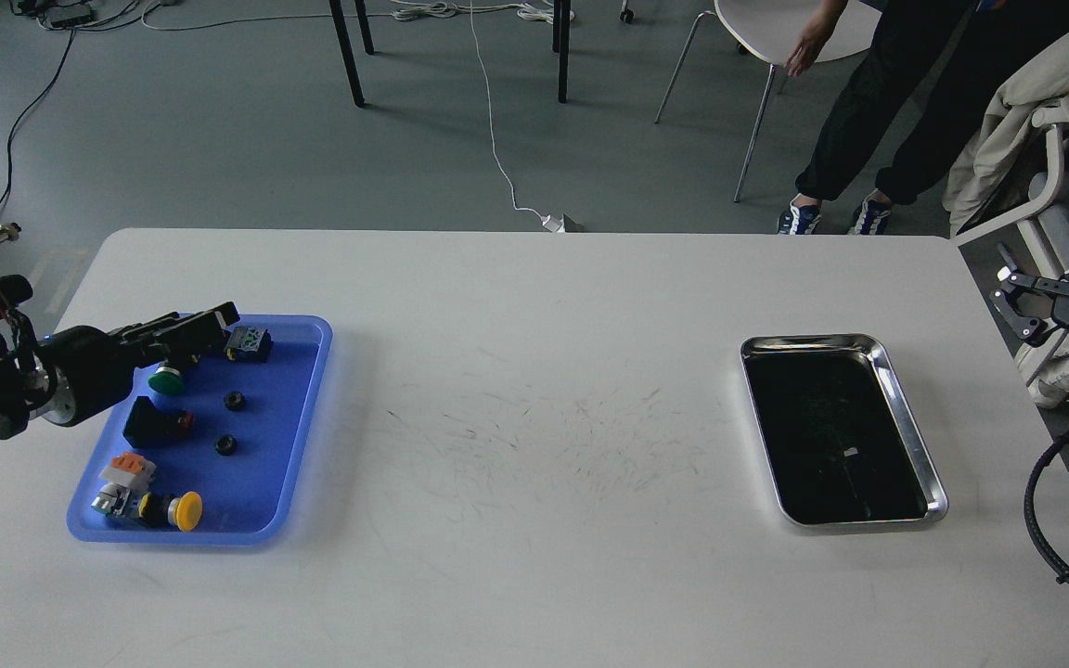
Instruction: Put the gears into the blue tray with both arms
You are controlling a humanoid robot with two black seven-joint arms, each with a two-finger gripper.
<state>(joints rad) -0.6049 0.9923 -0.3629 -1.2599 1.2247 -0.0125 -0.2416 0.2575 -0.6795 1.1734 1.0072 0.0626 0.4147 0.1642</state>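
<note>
Gears (234, 401) in blue tray (298, 464), just below left claw (219, 325); claw's spread unclear.

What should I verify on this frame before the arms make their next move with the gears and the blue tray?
1. Gears inside the blue tray: ok, two gears lie on its floor.
2. Gears left in the silver tray: cannot tell, its dark bottom shows only a small pale speck.
3. Left tool free of load: cannot tell, it hangs over the blue tray's far end and its fingers merge.
4. Right tool state: ok, open and holding nothing, beyond the table's right edge.
5. Table between the trays: ok, no gear visible there.
</note>
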